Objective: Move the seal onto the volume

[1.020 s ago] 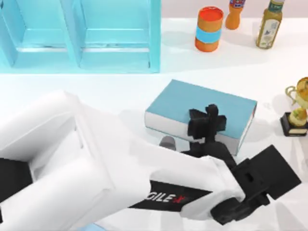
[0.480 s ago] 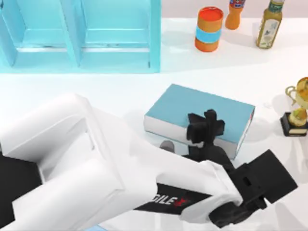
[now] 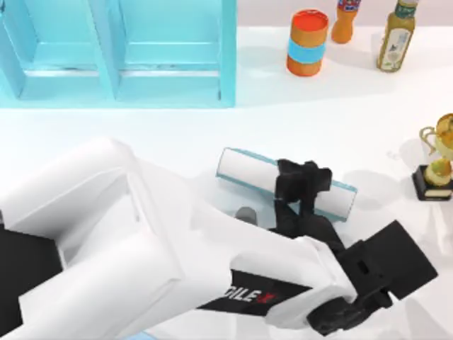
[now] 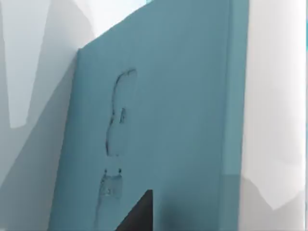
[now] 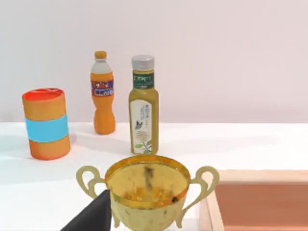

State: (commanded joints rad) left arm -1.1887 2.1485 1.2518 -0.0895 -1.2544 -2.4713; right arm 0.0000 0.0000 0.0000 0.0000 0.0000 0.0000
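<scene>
The volume [image 3: 248, 171] is a teal-blue book near the table's middle. It is tipped up so its white page edges face the top camera. My left gripper [image 3: 303, 185] sits against it at its right half. In the left wrist view the book's teal cover [image 4: 183, 120] stands very close. The seal is visible. My right gripper [image 5: 91, 216] hangs just in front of a gold trophy [image 5: 147, 190].
A light-blue shelf unit [image 3: 120, 49] stands at the back left. An orange can [image 3: 308, 42], an orange bottle [image 3: 347, 20] and a grey-capped bottle [image 3: 396, 35] line the back right. The trophy [image 3: 439, 166] stands at the right edge, beside a wooden tray [image 5: 260, 175].
The book has tipped from lying flat to standing on its side, so its page edges now face up. My left gripper has stayed against it.
</scene>
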